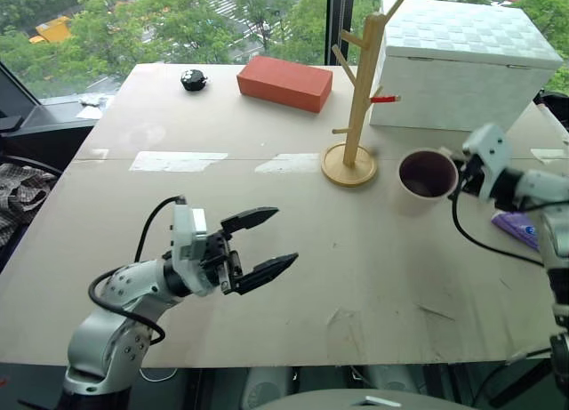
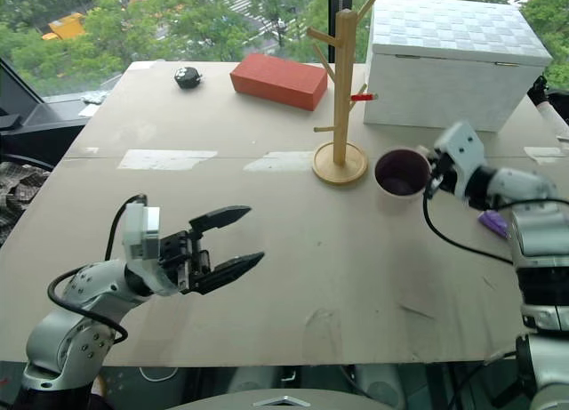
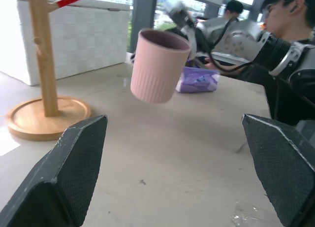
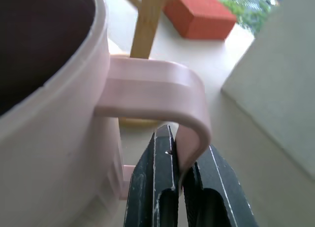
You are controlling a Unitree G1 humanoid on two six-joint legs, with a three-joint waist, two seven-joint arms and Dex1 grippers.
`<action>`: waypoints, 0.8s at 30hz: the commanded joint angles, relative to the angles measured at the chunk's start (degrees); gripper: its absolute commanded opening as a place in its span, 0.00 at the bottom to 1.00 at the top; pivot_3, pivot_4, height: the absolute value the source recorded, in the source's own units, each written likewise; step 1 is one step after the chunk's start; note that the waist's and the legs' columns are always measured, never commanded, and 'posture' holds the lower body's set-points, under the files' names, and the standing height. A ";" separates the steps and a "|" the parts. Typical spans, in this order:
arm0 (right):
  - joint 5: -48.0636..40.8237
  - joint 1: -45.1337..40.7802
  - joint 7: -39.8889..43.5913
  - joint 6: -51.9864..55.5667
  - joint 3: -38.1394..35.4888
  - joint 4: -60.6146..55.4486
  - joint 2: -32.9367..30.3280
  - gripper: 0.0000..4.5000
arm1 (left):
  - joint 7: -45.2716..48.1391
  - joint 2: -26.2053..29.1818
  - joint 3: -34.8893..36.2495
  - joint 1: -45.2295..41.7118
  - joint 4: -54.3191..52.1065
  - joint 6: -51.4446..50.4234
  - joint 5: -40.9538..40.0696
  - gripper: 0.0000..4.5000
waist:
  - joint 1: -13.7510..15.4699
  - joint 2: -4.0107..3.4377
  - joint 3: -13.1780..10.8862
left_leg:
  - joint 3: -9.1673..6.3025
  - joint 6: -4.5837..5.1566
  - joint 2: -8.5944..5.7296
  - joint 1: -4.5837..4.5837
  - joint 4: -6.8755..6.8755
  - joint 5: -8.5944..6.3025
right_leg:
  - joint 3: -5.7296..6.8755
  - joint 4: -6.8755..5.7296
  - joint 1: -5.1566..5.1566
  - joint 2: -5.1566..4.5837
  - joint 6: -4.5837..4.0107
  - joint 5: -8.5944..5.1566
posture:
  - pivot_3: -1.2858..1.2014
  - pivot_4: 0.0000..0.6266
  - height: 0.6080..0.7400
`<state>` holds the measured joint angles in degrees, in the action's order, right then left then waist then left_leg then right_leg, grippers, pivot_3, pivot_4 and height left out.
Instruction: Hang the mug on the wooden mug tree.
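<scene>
Right gripper [image 4: 179, 180] clamped on handle of mug [image 1: 427, 173], fingers pinching handle's outer strap. Mug held clear of table [image 1: 267, 250], slightly tilted, dark inside facing up. Wooden mug tree [image 1: 360, 99] stands just beyond mug on its side away from right gripper, red peg pointing toward white box [image 1: 462, 63] behind. Purple pack [image 1: 517, 227] lies on table beneath right arm. Left gripper [image 1: 265, 243] hovers low over table, well apart from mug, jaws wide, holding nothing. Red brick [image 1: 284, 82] and small black object [image 1: 193, 79] lie at table's far side.
</scene>
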<state>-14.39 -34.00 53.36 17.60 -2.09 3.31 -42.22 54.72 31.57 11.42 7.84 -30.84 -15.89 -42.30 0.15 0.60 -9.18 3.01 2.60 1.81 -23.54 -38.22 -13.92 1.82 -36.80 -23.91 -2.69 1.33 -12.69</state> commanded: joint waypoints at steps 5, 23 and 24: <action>3.59 -14.16 3.24 3.25 5.15 2.50 -1.86 0.02 | 0.49 -4.16 3.52 3.28 0.10 9.53 1.37 1.00 | 0.75 0.01 0.00 | 0.01 0.00 -0.02 -0.21 0.00 0.00 | 0.01 0.04 -0.18 -0.05 -0.04 0.01 | 0.52 0.24 1.00; 11.26 -36.44 10.73 4.49 13.34 26.55 2.19 0.02 | -0.57 -7.06 5.80 9.50 -1.29 13.60 -2.12 1.00 | -0.04 0.00 0.00 | 0.39 0.14 0.00 -0.21 0.03 -0.09 | -0.09 0.02 -0.36 -0.17 -0.04 0.03 | 0.52 0.24 1.00; 12.32 -37.56 10.33 3.86 14.05 28.37 2.94 0.02 | -0.59 -7.23 5.93 9.52 -1.21 13.86 -2.27 1.00 | -0.28 0.00 0.00 | 0.41 0.14 0.00 -0.20 0.03 -0.09 | -0.09 0.02 -0.36 -0.17 -0.04 0.03 | 0.52 0.24 1.00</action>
<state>-3.27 -69.44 63.61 23.06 12.07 30.76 -39.02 54.36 24.49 15.98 17.12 -30.23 -3.29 -43.19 -0.13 0.60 -9.18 3.43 2.74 1.81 -23.74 -38.19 -14.01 1.73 -36.78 -24.28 -2.86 1.29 -12.66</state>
